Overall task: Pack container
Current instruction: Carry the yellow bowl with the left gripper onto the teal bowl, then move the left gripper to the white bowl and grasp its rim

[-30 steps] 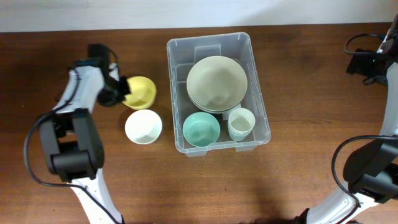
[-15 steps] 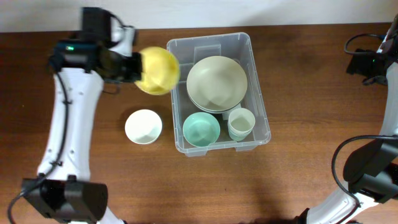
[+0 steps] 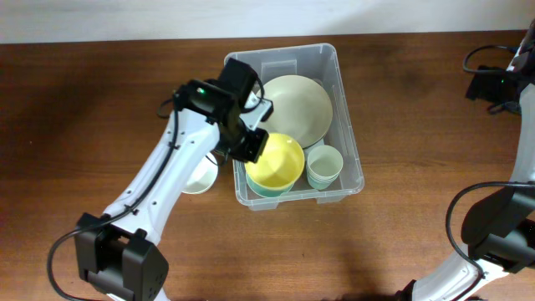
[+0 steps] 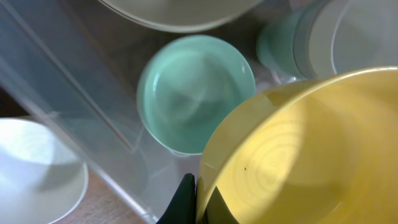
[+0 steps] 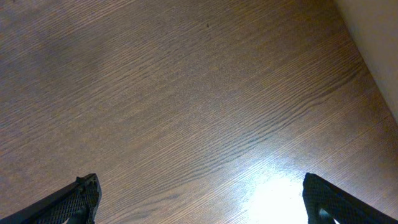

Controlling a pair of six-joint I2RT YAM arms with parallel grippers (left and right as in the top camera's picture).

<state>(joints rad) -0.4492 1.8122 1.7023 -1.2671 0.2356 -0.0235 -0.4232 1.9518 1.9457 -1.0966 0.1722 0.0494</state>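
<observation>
**Lined up for the drop**

The left gripper point(image 3: 256, 145), clamped on the rim of a round yellow plastic bowl point(image 3: 277, 160), hangs directly above the small teal bowl point(image 4: 194, 92) in the near left corner of the clear rectangular plastic container point(image 3: 284, 53) at table centre. Straight down should nest it. The right gripper point(image 5: 200, 198) gapes wide, far off.

Left arm extended, left tool point(image 3: 255, 147) pinched on yellow bowl point(image 3: 279, 165) rim. Right arm aside, right tool point(image 5: 202, 202) spread wide.
</observation>
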